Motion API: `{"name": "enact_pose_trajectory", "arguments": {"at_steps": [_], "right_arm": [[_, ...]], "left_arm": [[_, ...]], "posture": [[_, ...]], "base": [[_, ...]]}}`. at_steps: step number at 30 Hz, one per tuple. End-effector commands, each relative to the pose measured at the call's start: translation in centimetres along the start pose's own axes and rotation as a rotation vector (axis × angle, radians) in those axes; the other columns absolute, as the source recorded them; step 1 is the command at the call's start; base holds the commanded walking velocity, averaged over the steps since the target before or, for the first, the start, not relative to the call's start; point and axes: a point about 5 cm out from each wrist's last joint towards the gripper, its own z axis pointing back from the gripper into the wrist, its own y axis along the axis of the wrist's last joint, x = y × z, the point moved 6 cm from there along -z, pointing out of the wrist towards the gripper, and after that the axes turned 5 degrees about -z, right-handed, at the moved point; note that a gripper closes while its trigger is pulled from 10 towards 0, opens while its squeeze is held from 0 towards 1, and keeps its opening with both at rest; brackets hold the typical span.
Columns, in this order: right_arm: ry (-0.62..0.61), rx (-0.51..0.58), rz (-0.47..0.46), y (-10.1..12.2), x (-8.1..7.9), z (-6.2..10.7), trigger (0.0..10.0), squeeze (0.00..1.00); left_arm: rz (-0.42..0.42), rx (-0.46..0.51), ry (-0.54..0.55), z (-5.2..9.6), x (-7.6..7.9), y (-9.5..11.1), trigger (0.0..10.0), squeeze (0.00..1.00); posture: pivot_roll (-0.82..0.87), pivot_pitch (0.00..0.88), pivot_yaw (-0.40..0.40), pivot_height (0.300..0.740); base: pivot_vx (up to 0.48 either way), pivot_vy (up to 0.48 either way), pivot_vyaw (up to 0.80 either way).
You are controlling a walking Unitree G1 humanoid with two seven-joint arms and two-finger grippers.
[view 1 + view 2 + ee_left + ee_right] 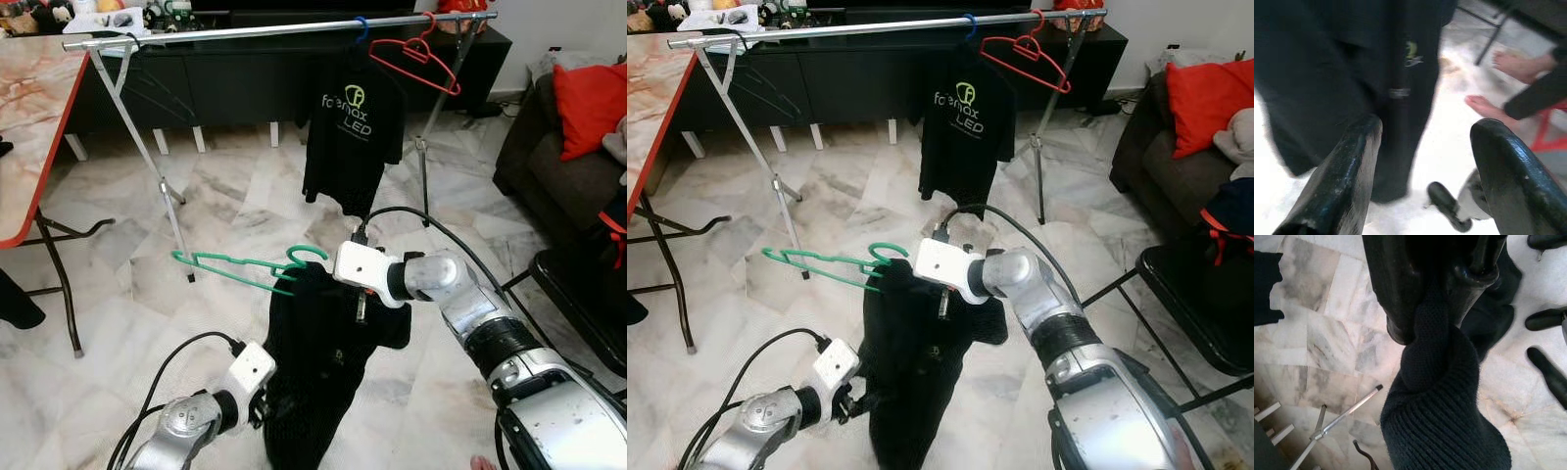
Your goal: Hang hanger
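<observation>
Currently my right end effector [328, 279] is clenched on a dark garment [318, 362] carrying the green hanger [250, 266], held up short of the rail [274, 29]; my left end effector [1422, 161], fingers apart, waits beside the hem to steady it.

Even indoor daylight, head views sharp.
The left wrist view was blurred, its marble floor [1440, 161] blown out white; the right wrist view stayed crisp.

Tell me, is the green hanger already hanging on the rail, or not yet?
Not yet. The green hanger is low above the floor, far below the rail, with a black garment that the right gripper pinches.
</observation>
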Motion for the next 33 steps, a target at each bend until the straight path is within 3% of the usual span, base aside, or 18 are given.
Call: {"name": "enact_pose_trajectory", "arguments": {"at_steps": [1,10,15,19,23,27,29,33], "right_arm": [[-0.016,0.062,0.033,2.4,0.9,0.2,0.0,0.0],[0.022,0.11,0.061,4.2,0.4,0.0,0.0,0.0],[0.031,0.138,0.078,5.3,0.5,0.1,0.0,0.0],[0.037,0.148,0.082,5.7,0.4,0.1,0.0,0.0],[0.04,0.158,0.083,6.2,0.3,0.0,0.0,0.0],[0.039,0.161,0.079,6.2,0.3,0.0,0.0,0.0],[0.043,0.165,0.083,6.2,0.2,0.0,0.0,0.0],[0.043,0.168,0.083,6.3,0.2,0.1,0.0,0.0]], "left_arm": [[0.002,-0.003,-0.077,0.1,1.1,0.2,10.0,0.0],[-0.037,-0.016,-0.057,-0.5,0.1,0.3,10.0,0.0],[-0.053,-0.01,0.078,-1.4,-1.6,0.6,10.0,0.0],[-0.024,0.009,0.082,-1.7,-1.5,0.8,10.0,0.0],[-0.005,0.009,0.035,-2.4,-0.5,0.5,10.0,0.0],[-0.045,-0.038,0.039,-2.5,-0.2,-0.5,10.0,0.0],[-0.088,-0.102,0.134,-2.1,-1.6,-1.7,10.0,0.0],[-0.114,-0.129,0.191,-1.7,-2.6,-2.1,10.0,0.0]], "posture": [[-0.02,0.134,-0.082,0.721],[-0.03,0.13,-0.088,0.721],[-0.03,0.131,-0.092,0.721],[-0.03,0.131,-0.092,0.721],[-0.04,0.13,-0.094,0.721],[-0.03,0.125,-0.095,0.721],[-0.03,0.124,-0.096,0.721],[-0.03,0.122,-0.096,0.721]], "base": [[0.0,0.0,0.0],[0.0,0.0,0.0],[0.0,0.0,0.0],[0.0,0.0,0.0],[0.0,0.0,0.0],[0.0,0.0,0.0],[0.0,0.0,0.0],[0.0,0.0,0.0]]}}
